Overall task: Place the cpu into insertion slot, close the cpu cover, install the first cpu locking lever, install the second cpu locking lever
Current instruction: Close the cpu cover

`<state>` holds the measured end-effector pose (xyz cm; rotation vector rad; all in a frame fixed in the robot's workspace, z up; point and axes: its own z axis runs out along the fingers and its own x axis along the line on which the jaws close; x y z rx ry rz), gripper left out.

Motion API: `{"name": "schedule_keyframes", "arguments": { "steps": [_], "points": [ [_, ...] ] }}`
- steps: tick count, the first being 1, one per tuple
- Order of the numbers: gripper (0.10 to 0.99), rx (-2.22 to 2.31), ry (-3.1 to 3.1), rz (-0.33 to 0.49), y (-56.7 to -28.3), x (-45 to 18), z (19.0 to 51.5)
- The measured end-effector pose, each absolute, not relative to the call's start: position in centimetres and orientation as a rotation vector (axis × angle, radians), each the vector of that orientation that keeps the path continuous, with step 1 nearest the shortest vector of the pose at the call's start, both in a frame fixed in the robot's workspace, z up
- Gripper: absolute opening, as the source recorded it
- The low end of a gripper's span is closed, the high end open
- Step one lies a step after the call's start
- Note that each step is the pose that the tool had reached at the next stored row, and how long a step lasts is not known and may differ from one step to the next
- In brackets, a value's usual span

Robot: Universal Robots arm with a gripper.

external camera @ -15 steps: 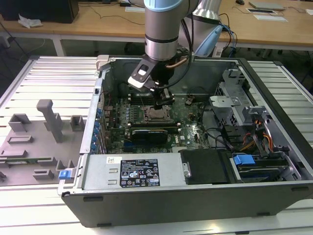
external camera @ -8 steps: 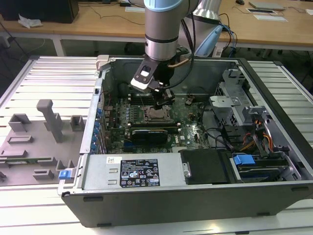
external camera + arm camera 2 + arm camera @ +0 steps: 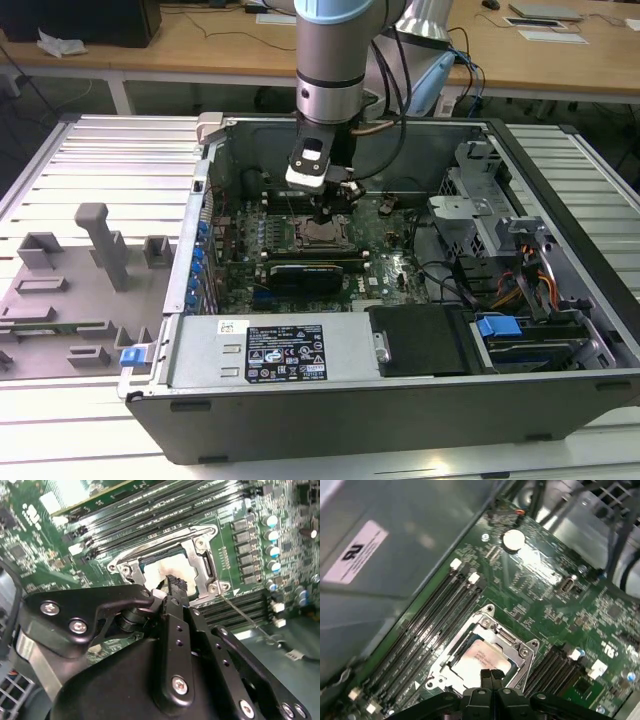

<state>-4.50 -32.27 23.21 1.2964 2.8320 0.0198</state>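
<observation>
Hanging from the arm down into the open computer case (image 3: 400,400), the claw (image 3: 492,672) has its two black fingers (image 3: 486,676) pressed together with nothing between them. Its tips sit right over the cpu (image 3: 475,660), at or just above one edge of that pale, shiny square; whether they touch it cannot be told. The second wrist view shows the same: the claw's narrow tip over the bright face of the chip.

Directly under the claw, the cpu lies flat inside the insertion slot (image 3: 150,560), whose dark rim shows along one side of the chip. Around the chip lies the cpu cover (image 3: 200,577), a silvery frame with its cut-out middle showing the metal face; it looks to be down, though whether it is latched cannot be told. From a corner of the socket near the claw, a thin metal lever (image 3: 245,617) runs out along the board.

On two opposite sides of the socket run the long black memory slots (image 3: 435,625). Farther from the claw on the green motherboard (image 3: 545,580) sits a round coin battery (image 3: 513,539).

In the exterior view, a black graphics card (image 3: 315,272) lies just beyond the socket, nearer the camera than the claw. The case rests on a slatted metal surface (image 3: 100,160), and well away from the claw, to the exterior view's left, stands a set of grey fixtures (image 3: 105,245).
</observation>
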Motion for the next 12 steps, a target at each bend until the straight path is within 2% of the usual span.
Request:
{"name": "schedule_keyframes", "arguments": {
  "steps": [12],
  "points": [
    [0.106,0.867,2.993,0.023,-32.27,-4.50,23.16]
  ]
}}
